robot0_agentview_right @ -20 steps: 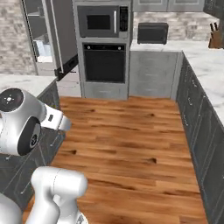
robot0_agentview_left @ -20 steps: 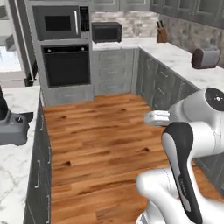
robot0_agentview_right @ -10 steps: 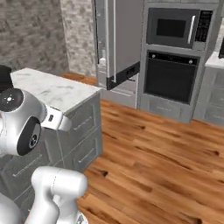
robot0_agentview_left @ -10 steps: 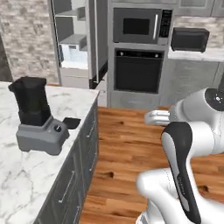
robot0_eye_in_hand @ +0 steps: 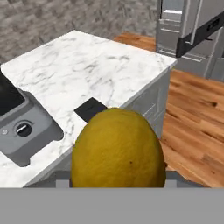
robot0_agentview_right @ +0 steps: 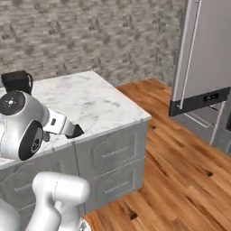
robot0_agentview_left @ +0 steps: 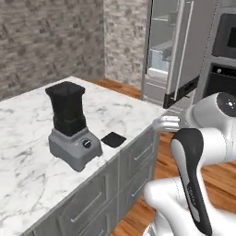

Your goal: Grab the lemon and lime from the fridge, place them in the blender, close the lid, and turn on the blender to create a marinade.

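Observation:
The lemon (robot0_eye_in_hand: 118, 148), a dull yellow fruit, sits close up at the bottom of the hand view with my gripper (robot0_agentview_left: 161, 123) shut on it; its fingertips are hidden behind the fruit. The gripper hangs just off the corner of the marble counter. The blender (robot0_agentview_left: 69, 124), a black jar on a grey base with a round knob, stands on the counter to the gripper's left, and its base (robot0_eye_in_hand: 24, 131) shows in the hand view. The lid (robot0_agentview_left: 113, 139) lies flat beside the base, also seen as a black square lid (robot0_eye_in_hand: 90, 108). The fridge (robot0_agentview_left: 170, 46) stands behind with its door open. The lime is out of view.
The marble island counter (robot0_agentview_left: 27, 184) has grey drawers (robot0_agentview_left: 136, 159) along its front. Wooden floor (robot0_agentview_right: 180, 180) runs between the island and the fridge door (robot0_agentview_right: 207, 54). A black oven (robot0_agentview_left: 226, 73) is set in the wall right of the fridge, next to a brick wall (robot0_agentview_right: 90, 36).
The base has swung round: both base views have turned from the oven wall and floor to the island counter with the blender. The arm's pose looks the same.

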### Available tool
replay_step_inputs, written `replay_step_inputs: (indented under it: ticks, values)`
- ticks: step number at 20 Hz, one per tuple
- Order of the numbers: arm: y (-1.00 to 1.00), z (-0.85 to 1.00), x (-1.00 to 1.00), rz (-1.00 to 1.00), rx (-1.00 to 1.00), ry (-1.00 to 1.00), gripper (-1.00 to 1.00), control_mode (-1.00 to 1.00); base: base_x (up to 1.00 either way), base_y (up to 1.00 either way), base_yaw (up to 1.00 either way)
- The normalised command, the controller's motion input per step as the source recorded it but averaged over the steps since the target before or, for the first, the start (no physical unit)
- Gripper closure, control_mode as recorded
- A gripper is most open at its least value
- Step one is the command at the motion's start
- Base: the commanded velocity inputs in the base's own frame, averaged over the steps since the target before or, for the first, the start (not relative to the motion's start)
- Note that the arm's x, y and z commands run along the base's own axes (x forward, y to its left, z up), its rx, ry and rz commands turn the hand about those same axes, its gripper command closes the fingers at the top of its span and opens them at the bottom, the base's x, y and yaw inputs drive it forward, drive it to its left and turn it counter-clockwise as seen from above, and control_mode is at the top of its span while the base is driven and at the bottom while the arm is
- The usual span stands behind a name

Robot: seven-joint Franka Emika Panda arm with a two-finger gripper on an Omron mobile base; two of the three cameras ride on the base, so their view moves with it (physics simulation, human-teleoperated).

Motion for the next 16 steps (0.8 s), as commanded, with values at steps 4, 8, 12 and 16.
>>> replay_step_inputs:
  ticks: [4,8,12,16]
  values:
    - [0.0,0.0,0.0,0.0,0.0,0.0,1.0,1.0,0.66,-0.16,0.88]
    - [0.0,0.0,0.0,0.0,0.0,0.0,1.0,1.0,0.55,-0.19,0.9]
    - [0.0,0.0,0.0,0.0,0.0,0.0,1.0,1.0,0.48,-0.45,0.81]
    - [0.0,0.0,0.0,0.0,0.0,0.0,1.0,1.0,0.17,-0.36,0.24]
